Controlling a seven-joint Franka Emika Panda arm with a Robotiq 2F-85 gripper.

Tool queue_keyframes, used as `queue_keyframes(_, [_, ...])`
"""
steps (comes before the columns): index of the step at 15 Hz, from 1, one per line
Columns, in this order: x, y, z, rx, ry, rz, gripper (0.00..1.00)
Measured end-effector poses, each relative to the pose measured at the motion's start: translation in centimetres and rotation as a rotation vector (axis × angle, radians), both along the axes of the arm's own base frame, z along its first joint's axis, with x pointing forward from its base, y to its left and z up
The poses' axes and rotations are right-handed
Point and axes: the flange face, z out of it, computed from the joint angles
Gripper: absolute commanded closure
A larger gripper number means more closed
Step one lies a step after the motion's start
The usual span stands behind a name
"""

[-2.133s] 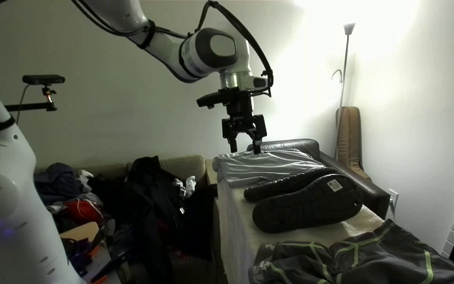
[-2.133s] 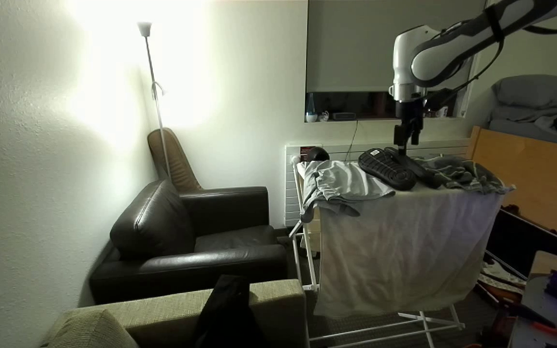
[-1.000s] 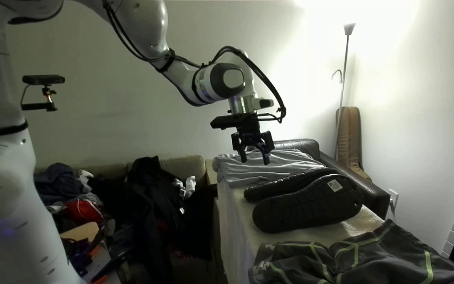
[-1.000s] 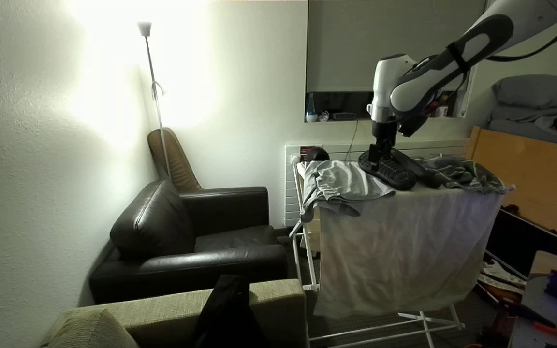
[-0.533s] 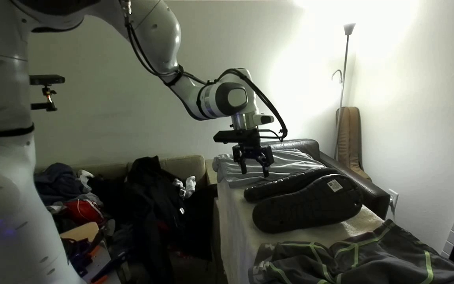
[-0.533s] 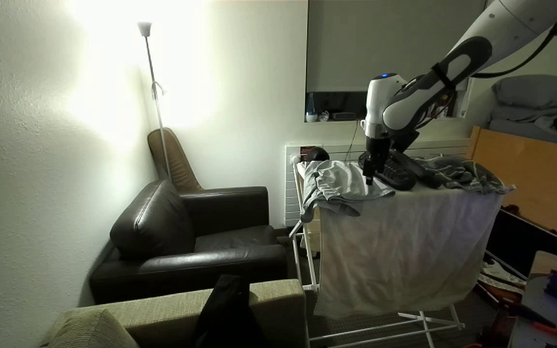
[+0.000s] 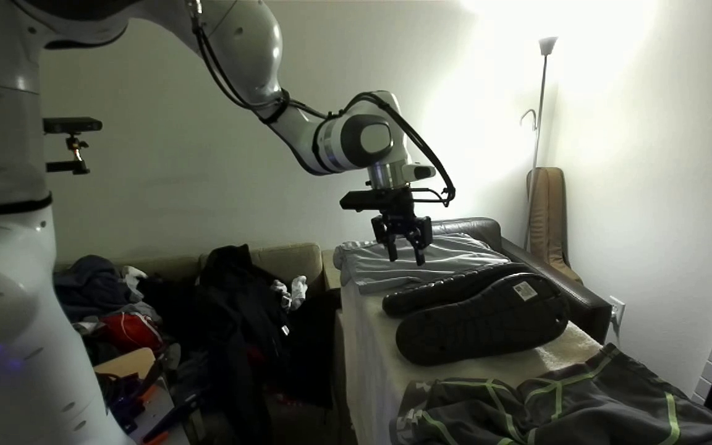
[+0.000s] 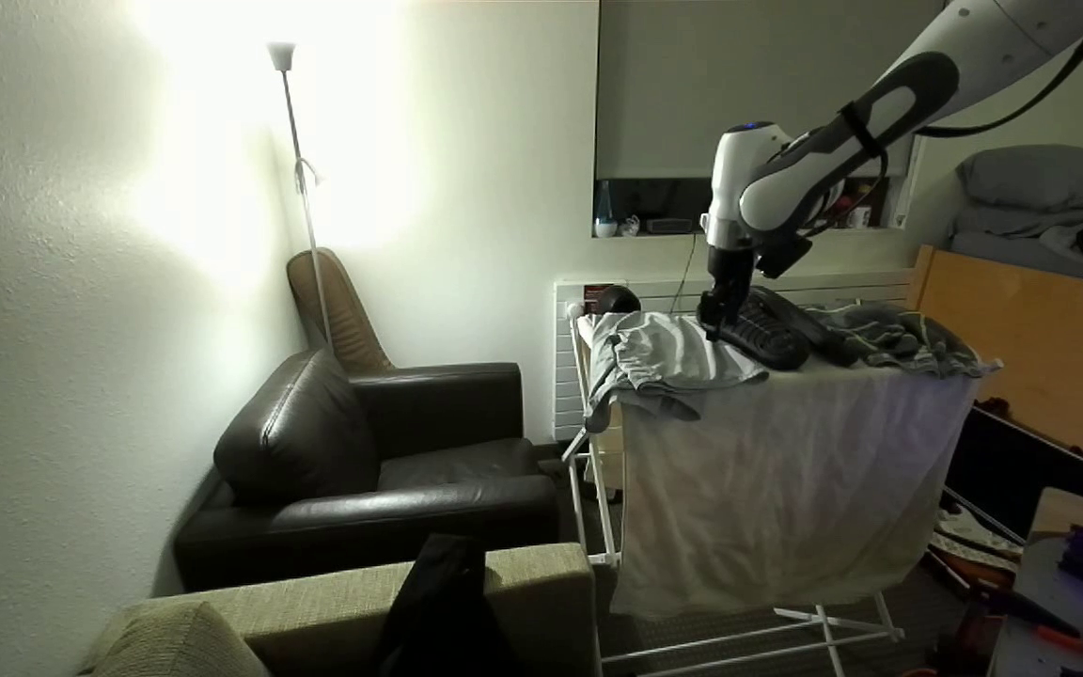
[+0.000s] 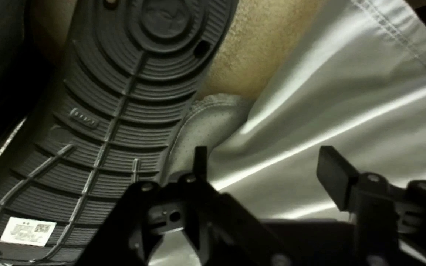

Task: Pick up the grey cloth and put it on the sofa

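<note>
two fingers point(image 9: 335, 177) of the gripper point(image 7: 406, 260) stand apart over the grey cloth point(image 8: 668, 353), lying on a rack point(image 8: 604, 558) draped in a pale towel point(image 8: 776, 489) beside black footwear point(image 7: 483, 321) (the sofa point(image 7: 297, 258) nearby holds heaped clothes point(image 7: 238, 309)).

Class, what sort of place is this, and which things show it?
Probably someone's living room: a dark brown leather-look armchair, an olive-beige fabric sofa and a white metal drying rack.

A floor lamp point(image 8: 302, 179) brightens pale walls point(image 8: 494, 188); a blind point(image 8: 664, 94) mostly covers the window point(image 8: 662, 199)
</note>
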Motion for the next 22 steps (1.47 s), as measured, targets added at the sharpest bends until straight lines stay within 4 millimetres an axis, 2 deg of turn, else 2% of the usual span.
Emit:
queue_keyframes(4, [-0.3, -0.3, 1.5, 0.022, -0.007, -0.014, 0.0])
queue_keyframes(8, [-0.7, -0.6, 1.6, 0.02, 0.017, -0.016, 0.0])
queue_keyframes(11, [-1.2, -1.5, 0.8, 0.019, 0.037, -0.023, 0.0])
queue_keyframes(16, [-2.0, -3.3, -1.7, 0.02, 0.086, -0.042, 0.0])
queue_keyframes(18, [-2.0, -3.3, -2.5, 0.02, 0.101, -0.038, 0.0])
queue_keyframes(22, [-1.7, -2.0, -2.6, 0.023, 0.097, -0.008, 0.0])
